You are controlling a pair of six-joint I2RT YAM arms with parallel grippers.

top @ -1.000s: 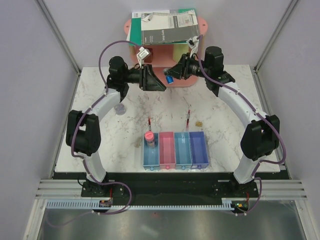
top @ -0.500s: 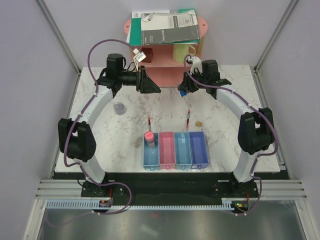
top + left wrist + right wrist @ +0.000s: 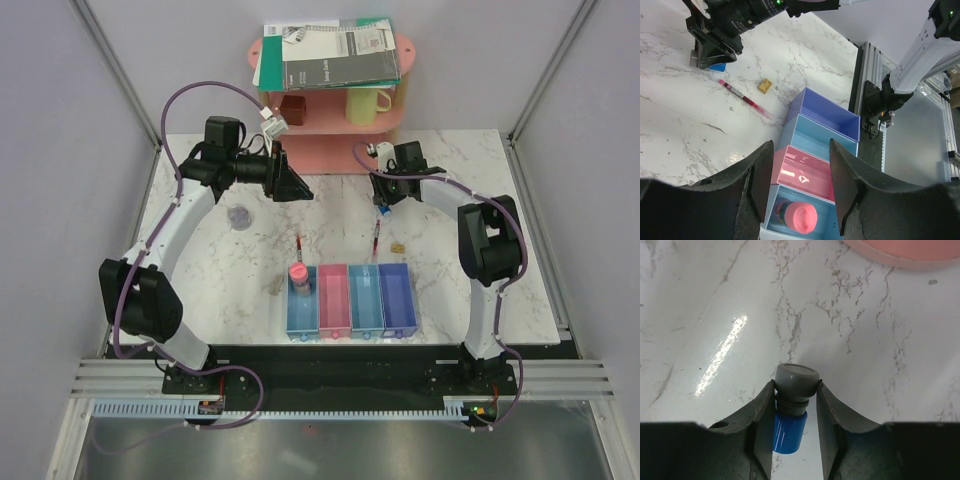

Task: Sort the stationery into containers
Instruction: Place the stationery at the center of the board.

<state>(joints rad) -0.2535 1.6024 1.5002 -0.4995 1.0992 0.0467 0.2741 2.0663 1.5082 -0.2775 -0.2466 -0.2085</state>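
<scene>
Jaws, right gripper (image 3: 796, 405): clamped on the tube (image 3: 790, 432), one finger on each side of its grey end, with the blue end pointing down at the marble table (image 3: 200, 260). You cannot tell from any view whether the blue end touches the surface. Jaws, left gripper (image 3: 800, 145): apart, with only air between the fingers (image 3: 760, 170).

Pose, right arm: the elbow stands high near the table's right edge. The forearm reaches left toward the far side and the wrist is bent down. The gripper and tube hang just in front of the pink shelf rack (image 3: 330, 150), near the far tip of the right red pen (image 3: 376, 238).

Pose, left arm: it makes a wide arc out to the left, with the wrist at the far left of the table turned rightward. The gripper is raised off the surface and looks back over the trays.

Containers: you have four joined trays in a row at the near middle of the table. They are the blue tray (image 3: 300, 310), pink tray (image 3: 332, 300), light blue tray (image 3: 364, 300) and violet-blue tray (image 3: 396, 300).
- The pink cylinder (image 3: 298, 272) stands upright in the far end of the blue tray.

Loose on the marble:
- The left red pen (image 3: 299, 243) lies just beyond the blue tray.
- The right red pen lies beyond the light blue tray.
- The tan block (image 3: 397, 246) sits near the right pen, apart from it.
- The greyish disc (image 3: 239, 216) lies well to the left.
</scene>
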